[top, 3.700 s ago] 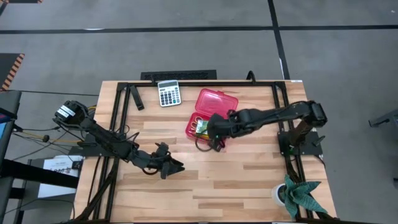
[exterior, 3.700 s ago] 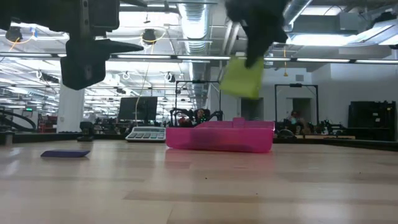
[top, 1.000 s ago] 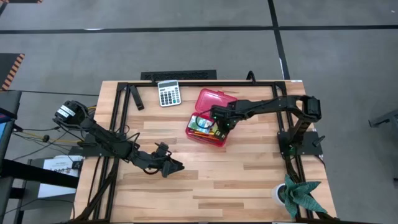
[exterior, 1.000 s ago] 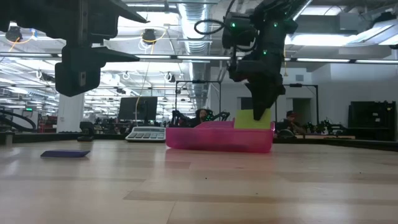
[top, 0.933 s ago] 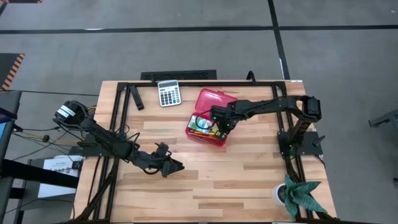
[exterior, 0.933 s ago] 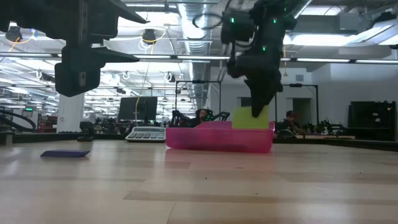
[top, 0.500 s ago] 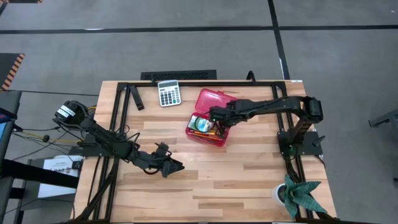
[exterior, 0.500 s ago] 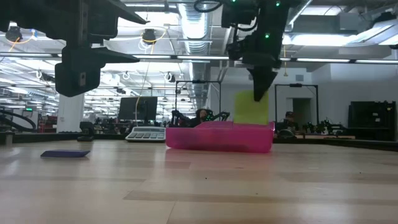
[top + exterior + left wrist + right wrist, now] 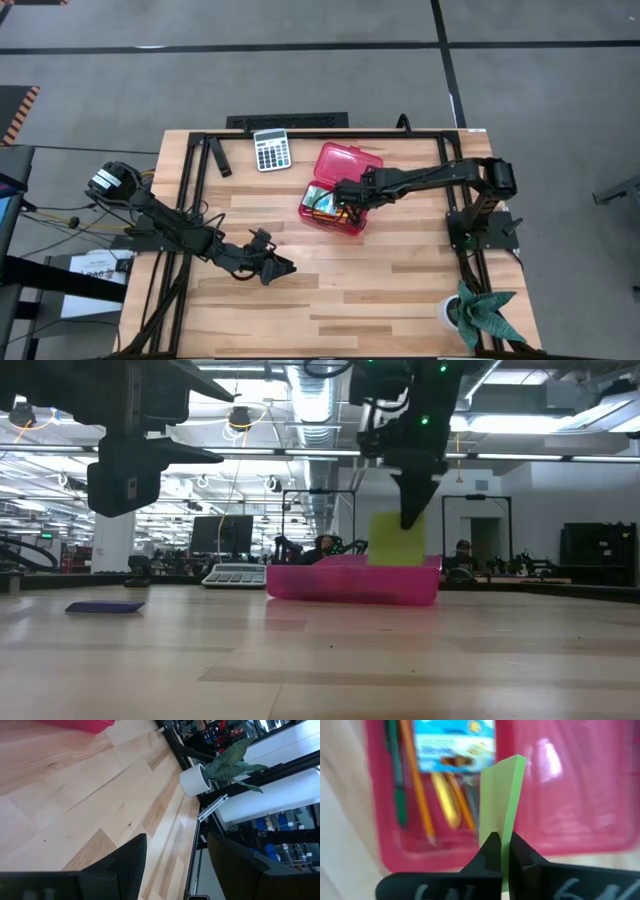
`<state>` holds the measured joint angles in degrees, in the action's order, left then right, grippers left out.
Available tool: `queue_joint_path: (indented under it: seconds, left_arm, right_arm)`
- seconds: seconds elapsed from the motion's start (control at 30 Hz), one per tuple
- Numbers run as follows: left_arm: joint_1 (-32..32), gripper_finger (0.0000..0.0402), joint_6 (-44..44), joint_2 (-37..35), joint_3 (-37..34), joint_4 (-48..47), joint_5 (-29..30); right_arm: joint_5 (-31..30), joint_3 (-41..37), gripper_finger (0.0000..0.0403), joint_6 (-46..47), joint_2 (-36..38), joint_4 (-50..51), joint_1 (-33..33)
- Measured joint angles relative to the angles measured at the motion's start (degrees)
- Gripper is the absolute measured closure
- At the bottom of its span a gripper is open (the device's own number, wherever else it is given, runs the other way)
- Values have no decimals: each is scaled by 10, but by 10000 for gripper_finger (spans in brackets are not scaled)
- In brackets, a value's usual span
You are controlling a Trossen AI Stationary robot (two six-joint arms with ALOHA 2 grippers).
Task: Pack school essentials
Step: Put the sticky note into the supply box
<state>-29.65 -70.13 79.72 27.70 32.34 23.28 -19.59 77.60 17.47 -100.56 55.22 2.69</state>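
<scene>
Since a moment ago the right pincer (image 9: 410,520) has come down to just above the red case (image 9: 335,190) on the desk (image 9: 400,290), clamped tight on the lime-green sticky-note pad (image 9: 396,538) hanging edge-down directly beneath it, while the left pincer (image 9: 283,267) waits, spread wide, well apart.

Two dark jointed arms, seemingly black-cabled
</scene>
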Motion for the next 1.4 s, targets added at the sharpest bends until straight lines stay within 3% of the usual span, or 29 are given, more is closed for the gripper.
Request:
queue_joint_path:
  seconds: [0.73,1.13,1.4]
  left_arm:
    - [0,197,-10,0,0,-9,0]
    - [0,197,-10,0,0,-10,0]
    - [0,197,-10,0,0,-10,-6]
  right_arm:
    - [-46,-1,381,-9,-67,8,-28]
    - [-4,6,279,-10,-66,-24,-42]
    - [111,18,207,-14,-66,-35,-46]
